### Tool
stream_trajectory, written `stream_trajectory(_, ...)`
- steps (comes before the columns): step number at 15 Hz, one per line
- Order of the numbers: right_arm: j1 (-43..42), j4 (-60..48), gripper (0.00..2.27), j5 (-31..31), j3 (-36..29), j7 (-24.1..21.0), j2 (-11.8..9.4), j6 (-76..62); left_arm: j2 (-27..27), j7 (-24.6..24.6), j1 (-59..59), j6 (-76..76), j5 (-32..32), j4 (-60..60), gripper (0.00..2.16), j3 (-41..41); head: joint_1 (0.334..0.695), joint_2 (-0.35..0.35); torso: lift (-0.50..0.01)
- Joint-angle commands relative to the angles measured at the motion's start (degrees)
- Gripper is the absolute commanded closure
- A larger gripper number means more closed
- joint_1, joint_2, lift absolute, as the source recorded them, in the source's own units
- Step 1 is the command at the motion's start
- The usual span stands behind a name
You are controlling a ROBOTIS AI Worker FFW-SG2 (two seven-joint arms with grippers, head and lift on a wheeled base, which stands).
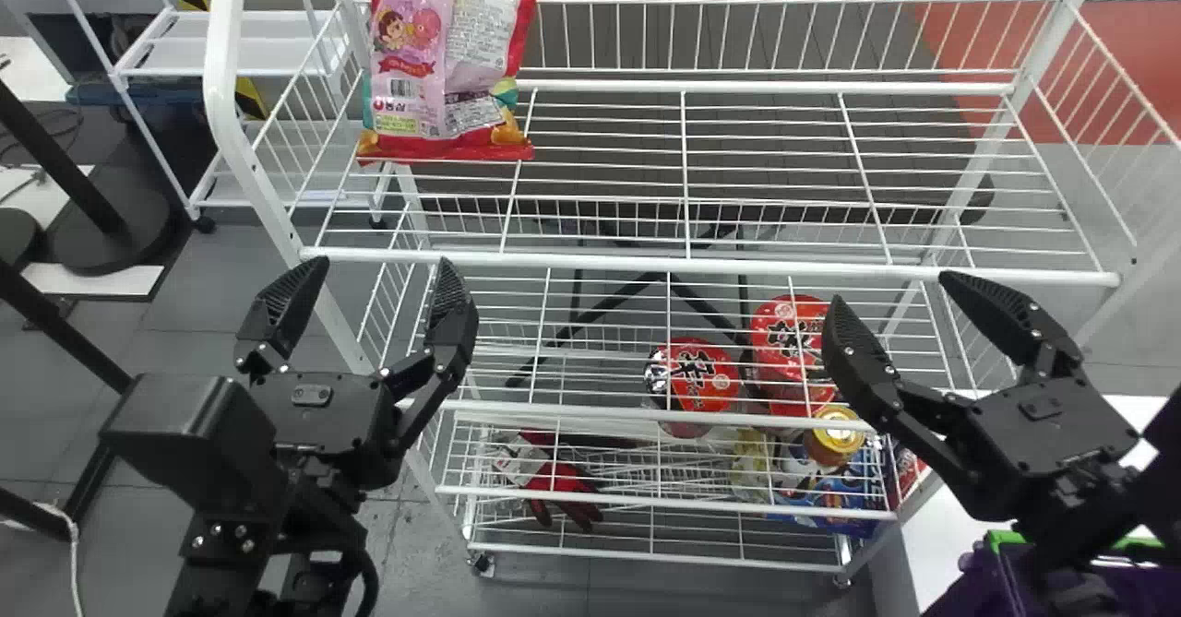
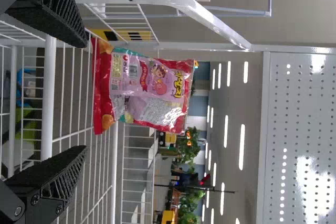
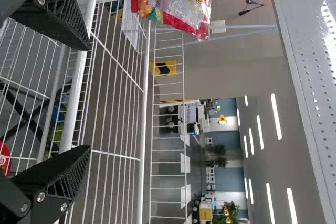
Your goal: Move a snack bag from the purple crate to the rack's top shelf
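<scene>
White rack [image 1: 710,265] holds snack bag [image 1: 443,64], grey floor [image 1: 184,322] below — left gripper [image 1: 383,264], right gripper [image 1: 890,289] wide.

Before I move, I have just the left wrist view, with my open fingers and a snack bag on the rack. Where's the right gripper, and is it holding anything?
Observer: The right gripper is in front of the rack toward its right end, fingers open and nothing between them.
Operator: Good. And the purple crate?
Observer: The purple crate is low at the robot's right, partly behind the right arm.
</scene>
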Motion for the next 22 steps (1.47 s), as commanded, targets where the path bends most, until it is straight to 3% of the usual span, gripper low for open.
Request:
stream_trajectory(1,0.00,0.12,0.16,0.09,0.05,0.08,0.00,-0.16,0.00,0.00,0.06,0.00,0.09,0.01,0.13,0.03,0.695,0.055,-0.153)
stream_trajectory(22,0.97,0.38,0.16,-0.08,-0.21,0.26,-0.09,-2.62,0.00,0.35,1.11,-0.53,0.00,-0.43,0.13,-0.14,0.695,0.054,-0.237)
